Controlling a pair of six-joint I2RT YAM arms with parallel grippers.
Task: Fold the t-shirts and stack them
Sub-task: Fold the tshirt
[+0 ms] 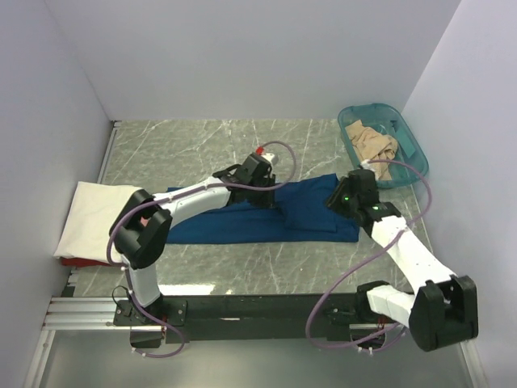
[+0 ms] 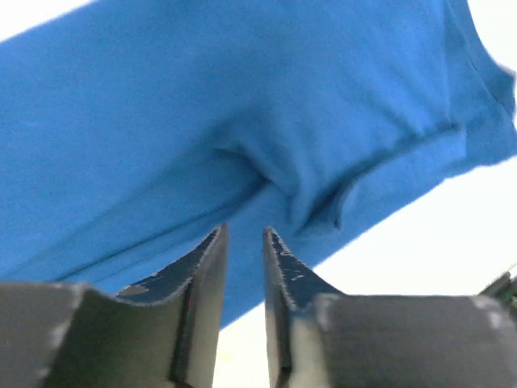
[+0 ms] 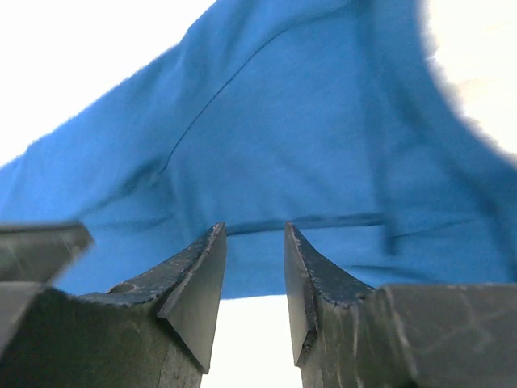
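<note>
- Your left gripper (image 2: pixel 244 234) hangs over the navy blue t-shirt (image 1: pixel 266 212), close above its middle part; its fingers stand slightly apart with a narrow gap, and nothing is between them
- Your right gripper (image 3: pixel 254 230) is above the right end of the same shirt; its fingers are apart with a wider gap, and no cloth is pinched in it
- The navy blue t-shirt lies flat on the marble-patterned table (image 1: pixel 194 145) as a long band running left to right between the two arms, with a sleeve seam and a few creases showing in both wrist views
- No pale print shows on the side that faces up
- The cream-white t-shirt (image 1: pixel 97 218) sits folded at the table's left edge, just beside the left arm's elbow, and a red edge shows under its near side
- The tan-beige t-shirt (image 1: pixel 371 144) is crumpled inside the teal tub (image 1: pixel 414 153) at the far right corner, well apart from the blue one
</note>
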